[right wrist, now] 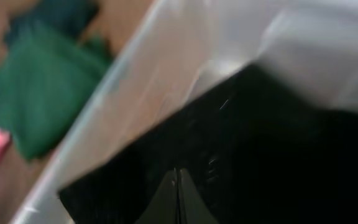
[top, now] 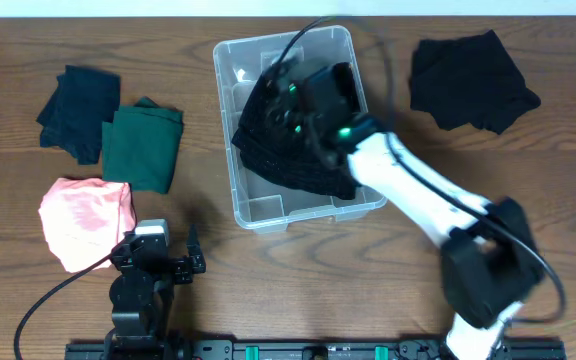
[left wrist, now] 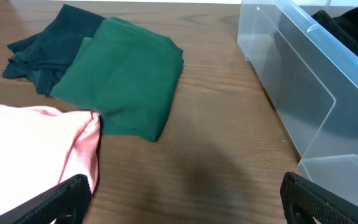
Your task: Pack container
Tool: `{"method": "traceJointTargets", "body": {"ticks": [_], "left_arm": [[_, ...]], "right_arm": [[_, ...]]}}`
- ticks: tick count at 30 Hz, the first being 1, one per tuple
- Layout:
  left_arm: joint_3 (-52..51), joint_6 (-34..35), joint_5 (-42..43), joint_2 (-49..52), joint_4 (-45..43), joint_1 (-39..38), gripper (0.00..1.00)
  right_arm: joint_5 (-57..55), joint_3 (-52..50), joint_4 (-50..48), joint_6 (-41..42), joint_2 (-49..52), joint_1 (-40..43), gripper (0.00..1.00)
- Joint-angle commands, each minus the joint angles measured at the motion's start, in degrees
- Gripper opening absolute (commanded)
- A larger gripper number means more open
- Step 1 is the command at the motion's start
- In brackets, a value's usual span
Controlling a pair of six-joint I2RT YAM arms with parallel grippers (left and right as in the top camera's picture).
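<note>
Container (top: 258,212): long axis runs near-to-far from your arms, slightly skewed. Your right gripper (right wrist: 178,186) clenched inside against black garment (top: 278,160); left gripper (left wrist: 185,202) spread wide, empty.

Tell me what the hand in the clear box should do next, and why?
Probably push the black cloth down flatter. The right hand is shut with its tips against that cloth inside the container, and the cloth sits bunched up against the rim, so it likely needs tucking in before the hand leaves.
</note>
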State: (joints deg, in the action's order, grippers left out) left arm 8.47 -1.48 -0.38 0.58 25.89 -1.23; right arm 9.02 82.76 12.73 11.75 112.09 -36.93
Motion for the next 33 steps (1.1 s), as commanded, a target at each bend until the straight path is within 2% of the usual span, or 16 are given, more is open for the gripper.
{"method": "traceJointTargets", "body": {"ticks": [1,7,13,19,25,33], "left_arm": [[-1.0,0.3,-0.1,-0.3,0.1,0.2,0.98],[-1.0,0.3,-0.1,-0.3,0.1,0.2,0.98],[-1.0,0.3,-0.1,-0.3,0.1,0.2,0.98],[-1.0,0.3,-0.1,-0.3,0.1,0.2,0.98],[-1.0,0.3,-0.1,-0.3,0.1,0.2,0.98],[-1.0,0.3,-0.1,-0.3,0.1,0.2,0.98]], "right_arm": [[5.7,-0.5,0.5,0.8,4.3,-2.6,0.01],[7.9,-0.5,5.9,0.9,7.4,-5.5,0.01],[7.1,-0.2,6.8,0.9,7.2,-6.1,0.01],[6.0,3.4,6.7,0.8,0.2,-3.5,0.01],[-13.6,7.6,6.6,1.2,-7.2,1.5,0.01],[-30.2,7.5,9.4,7.3,-4.7,5.8,0.01]]}}
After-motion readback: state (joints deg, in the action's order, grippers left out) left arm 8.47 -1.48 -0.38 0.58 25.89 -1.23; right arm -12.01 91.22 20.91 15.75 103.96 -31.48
